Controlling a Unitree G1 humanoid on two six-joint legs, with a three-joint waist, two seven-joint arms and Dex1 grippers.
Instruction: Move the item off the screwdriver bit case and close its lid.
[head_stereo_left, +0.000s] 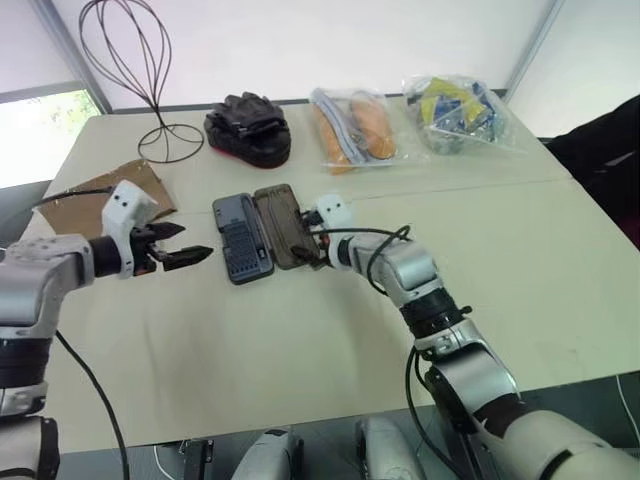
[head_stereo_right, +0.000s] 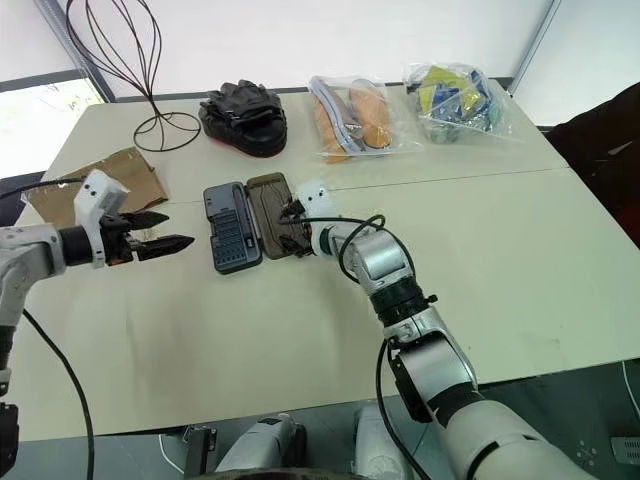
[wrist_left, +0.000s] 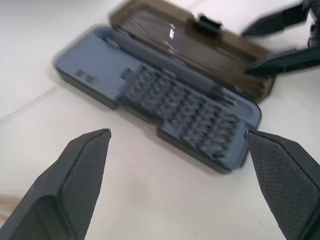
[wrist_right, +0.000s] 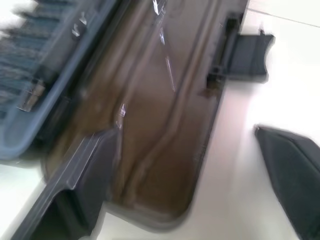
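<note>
The screwdriver bit case (head_stereo_left: 242, 238) lies open in the middle of the table, showing its blue-grey tray of bits. Its smoky brown lid (head_stereo_left: 285, 225) lies flat to the tray's right, with the latch tab (wrist_right: 247, 47) on the outer edge. The item, a brown paper bag (head_stereo_left: 85, 205), lies flat on the table left of the case, partly behind my left hand. My left gripper (head_stereo_left: 192, 243) is open and empty, just left of the tray. My right gripper (head_stereo_left: 316, 237) is open at the lid's outer edge, one finger (wrist_right: 80, 180) over the lid and the other beside it on the table.
A black glove bundle (head_stereo_left: 248, 127) and a black wire stand (head_stereo_left: 130, 60) sit at the back left. Two clear snack bags (head_stereo_left: 352, 125) (head_stereo_left: 460, 112) lie at the back right. Bare table stretches in front of the case to the near edge.
</note>
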